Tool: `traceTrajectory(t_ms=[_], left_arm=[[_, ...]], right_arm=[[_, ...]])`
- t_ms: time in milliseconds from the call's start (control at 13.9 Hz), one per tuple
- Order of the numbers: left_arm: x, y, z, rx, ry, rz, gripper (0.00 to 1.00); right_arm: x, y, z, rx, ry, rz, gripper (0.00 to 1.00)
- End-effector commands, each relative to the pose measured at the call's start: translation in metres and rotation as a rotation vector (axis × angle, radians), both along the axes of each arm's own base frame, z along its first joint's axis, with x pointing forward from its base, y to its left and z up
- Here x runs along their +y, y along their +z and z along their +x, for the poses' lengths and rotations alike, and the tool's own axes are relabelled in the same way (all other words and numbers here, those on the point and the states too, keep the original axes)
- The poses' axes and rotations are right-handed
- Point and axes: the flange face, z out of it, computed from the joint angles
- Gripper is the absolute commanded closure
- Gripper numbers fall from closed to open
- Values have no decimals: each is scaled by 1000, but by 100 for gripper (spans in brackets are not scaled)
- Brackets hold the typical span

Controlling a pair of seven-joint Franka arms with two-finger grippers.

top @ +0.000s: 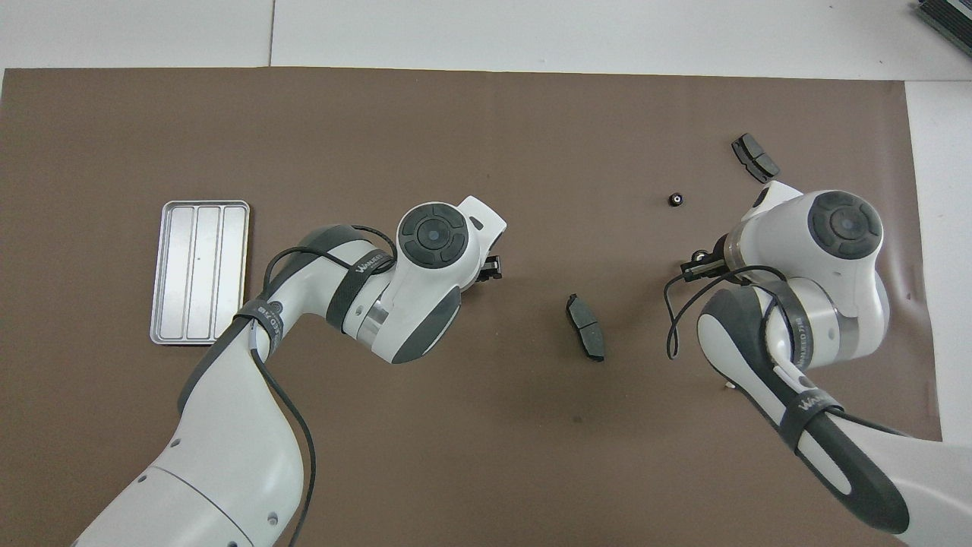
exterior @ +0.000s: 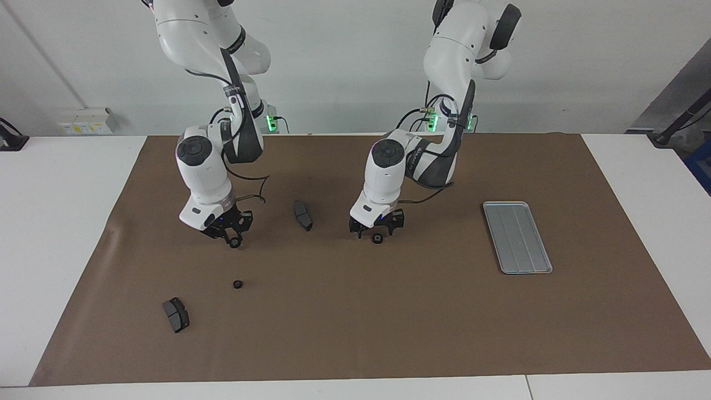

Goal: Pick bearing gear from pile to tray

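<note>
Nearest the robots, each claw is low over the surface with a small black gear at its tips: the right claw (exterior: 232,238) seems clamped on a gear (exterior: 236,243); the left claw (exterior: 376,229) has another gear (exterior: 377,239) just under it, grip unclear. Farther out, a third gear (exterior: 238,284) lies loose. The tray (exterior: 517,237) is empty, its long axis running away from the robots.

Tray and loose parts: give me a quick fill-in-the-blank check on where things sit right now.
The tray lies toward the ___ arm's end of the table. The gear farthest from the robots lies toward the ___ arm's end. The mat holds ___ brake pads.
Missing: left; right; two.
</note>
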Motion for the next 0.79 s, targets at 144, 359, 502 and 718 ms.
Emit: traceTrajectory(t_ms=[144, 359, 502, 718], left_arm=[[7, 5, -9, -28, -48, 19, 32], [9, 3, -9, -26, -50, 22, 35], [9, 3, -9, -29, -61, 20, 35], [11, -1, -9, -38, -60, 11, 37]], right_arm=[[26, 45, 11, 22, -135, 102, 100], [42, 60, 15, 26, -166, 105, 100], [48, 61, 15, 24, -198, 107, 100], [75, 70, 17, 1, -240, 121, 100]])
